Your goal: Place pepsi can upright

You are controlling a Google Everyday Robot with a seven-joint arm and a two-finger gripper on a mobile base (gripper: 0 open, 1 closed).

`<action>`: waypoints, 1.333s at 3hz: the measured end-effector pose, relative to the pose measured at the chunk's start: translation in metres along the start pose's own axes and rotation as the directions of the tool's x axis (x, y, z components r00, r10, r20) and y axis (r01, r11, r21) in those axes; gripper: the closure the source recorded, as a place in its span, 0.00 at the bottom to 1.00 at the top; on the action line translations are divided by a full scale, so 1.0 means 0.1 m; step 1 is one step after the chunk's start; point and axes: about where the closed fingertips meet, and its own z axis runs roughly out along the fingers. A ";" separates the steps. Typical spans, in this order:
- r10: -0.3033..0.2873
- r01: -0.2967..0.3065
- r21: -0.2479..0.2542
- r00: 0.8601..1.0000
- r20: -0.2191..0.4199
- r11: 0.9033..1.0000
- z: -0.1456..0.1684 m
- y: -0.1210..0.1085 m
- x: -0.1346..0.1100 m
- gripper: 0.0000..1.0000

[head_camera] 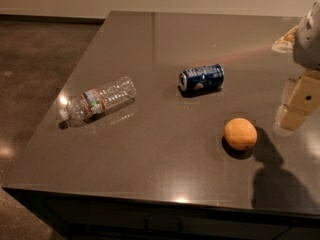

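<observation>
The pepsi can (201, 78), dark blue with silver ends and a white-red logo, lies on its side near the middle of the dark table (150, 149). Its silver end faces left. My gripper (297, 106) hangs at the right edge of the view, above the table. It is well to the right of the can and apart from it, and nothing shows in its hold.
A clear plastic water bottle (100, 101) lies on its side to the left of the can. A round orange fruit (240, 133) sits in front of and to the right of the can, close to the gripper. The table's front and left edges drop to the floor.
</observation>
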 end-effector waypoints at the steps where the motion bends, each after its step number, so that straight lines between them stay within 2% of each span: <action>1: 0.000 0.000 0.000 1.000 0.000 1.000 0.00 0.00 0.00 0.00; 2: 0.001 -0.001 -0.001 1.000 -0.011 1.000 0.02 -0.08 -0.04 0.00; 3: -0.020 0.020 -0.001 1.000 0.002 1.000 0.17 -0.31 -0.21 0.00; 4: -0.076 0.076 -0.003 0.997 0.035 0.997 0.44 -0.64 -0.42 0.00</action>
